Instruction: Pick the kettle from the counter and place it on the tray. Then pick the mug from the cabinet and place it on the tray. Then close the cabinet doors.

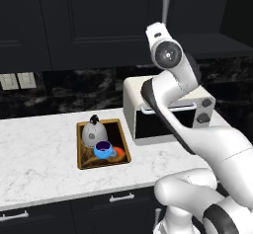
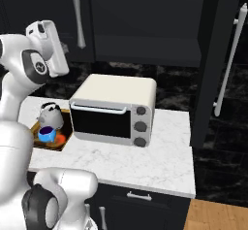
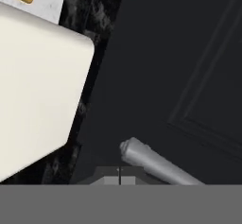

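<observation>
The tray (image 1: 123, 157) lies on the counter (image 1: 39, 149) left of a toaster oven. On it stand the speckled grey kettle (image 1: 92, 132) and, in front of it, the blue mug (image 1: 103, 150); both also appear as the kettle (image 2: 50, 115) and the mug (image 2: 47, 134). My gripper (image 3: 119, 176) is raised at the left cabinet door (image 3: 179, 53), just below the lower end of its silver handle (image 3: 146, 159), fingertips together with nothing between them. That left door (image 1: 99, 20) looks flush with the wall. The right cabinet door (image 2: 210, 64) stands swung out, the cabinet shelf (image 2: 145, 44) exposed.
A white toaster oven (image 2: 114, 110) sits on the counter under the cabinet, right beneath my hand. The open right door's handle (image 2: 227, 64) juts out at the counter's right end. Black marbled backsplash (image 1: 74, 87) runs behind; dark drawers (image 1: 121, 198) sit below.
</observation>
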You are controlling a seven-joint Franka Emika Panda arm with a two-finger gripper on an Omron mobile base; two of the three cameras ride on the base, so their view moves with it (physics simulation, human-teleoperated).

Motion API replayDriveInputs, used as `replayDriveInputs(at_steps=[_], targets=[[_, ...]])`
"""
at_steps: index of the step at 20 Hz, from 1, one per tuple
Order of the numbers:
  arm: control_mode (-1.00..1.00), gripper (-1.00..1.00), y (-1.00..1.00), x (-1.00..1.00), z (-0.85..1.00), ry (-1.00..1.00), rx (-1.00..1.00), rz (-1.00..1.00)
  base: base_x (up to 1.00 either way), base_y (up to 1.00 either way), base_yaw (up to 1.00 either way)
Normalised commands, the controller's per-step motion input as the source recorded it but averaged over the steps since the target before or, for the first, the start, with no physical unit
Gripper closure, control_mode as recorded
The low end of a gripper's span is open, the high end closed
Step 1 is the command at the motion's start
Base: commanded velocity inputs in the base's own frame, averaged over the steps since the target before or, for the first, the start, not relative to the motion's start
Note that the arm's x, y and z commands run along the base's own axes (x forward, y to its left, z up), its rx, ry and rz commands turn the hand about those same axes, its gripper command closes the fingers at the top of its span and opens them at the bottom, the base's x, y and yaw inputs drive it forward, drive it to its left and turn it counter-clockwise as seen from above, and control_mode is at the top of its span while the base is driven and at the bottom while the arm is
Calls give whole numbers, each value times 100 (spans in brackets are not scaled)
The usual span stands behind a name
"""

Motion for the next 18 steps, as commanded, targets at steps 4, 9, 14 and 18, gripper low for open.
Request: replayDriveInputs(at_steps=[4,9,14,18], targets=[[-100,100,-17,-100,31,-19,3,14,0,0,0],[-100,100,-58,-90,9,-9,17,5,0,0,0],[-100,100,-71,-30,0,0,28,0,0,0,0],[-100,100,-57,-7,-6,1,22,0,0,0,0]])
